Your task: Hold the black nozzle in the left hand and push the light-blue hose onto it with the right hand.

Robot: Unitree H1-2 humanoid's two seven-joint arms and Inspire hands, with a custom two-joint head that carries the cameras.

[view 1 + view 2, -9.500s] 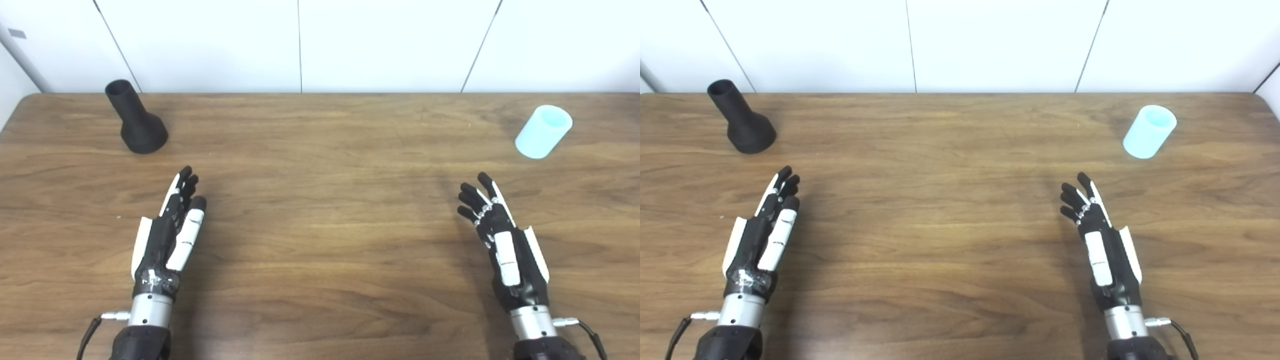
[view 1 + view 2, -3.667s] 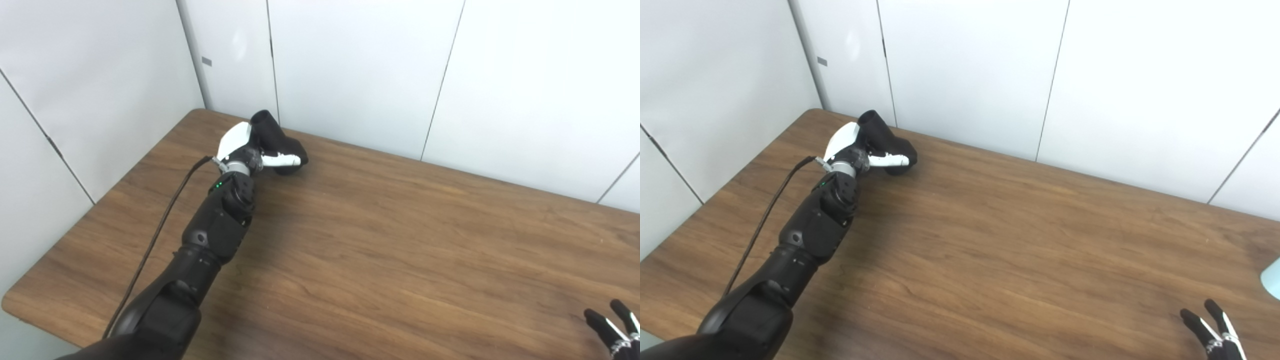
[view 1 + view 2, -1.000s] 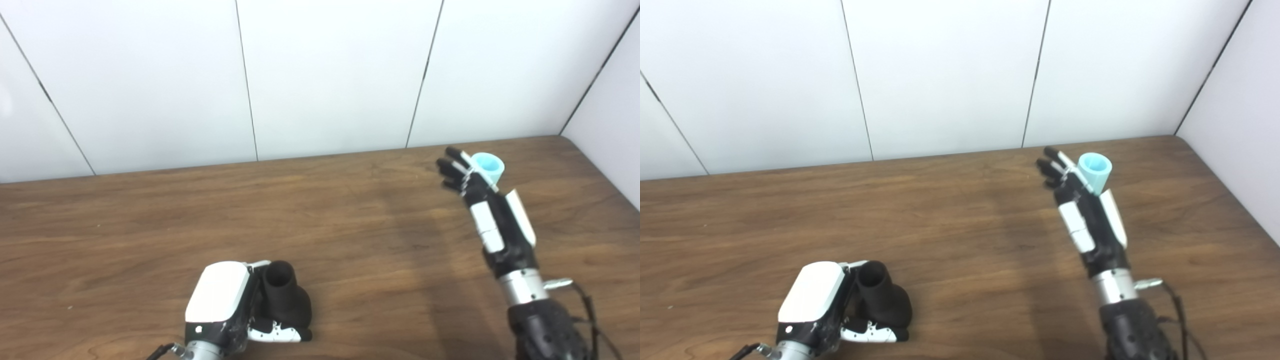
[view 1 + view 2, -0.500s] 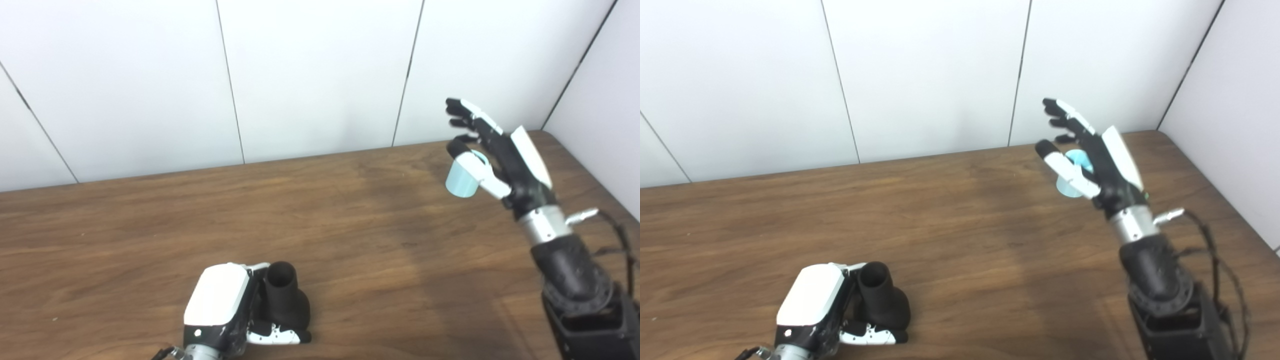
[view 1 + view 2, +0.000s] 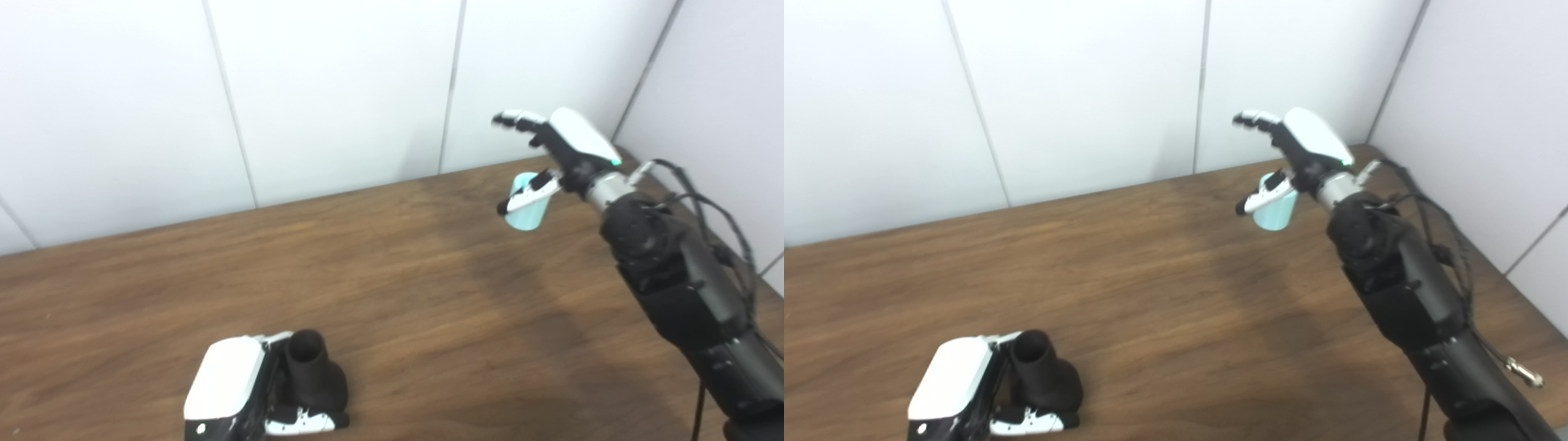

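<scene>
The black nozzle stands upright on the table near the front left, narrow end up. My left hand is shut around it from the left, thumb across its wide base. It also shows in the right eye view. The light-blue hose is a short tube at the far right of the table. My right hand hovers over it, fingers spread apart and thumb in front of the tube. The hand is open and does not grip it.
The wooden table meets white wall panels at the back and a wall at the right. A cable loops beside the right forearm.
The camera has swung to the right. My right hand has turned palm-down over the hose, with the fingers above it. My left hand still holds the nozzle.
</scene>
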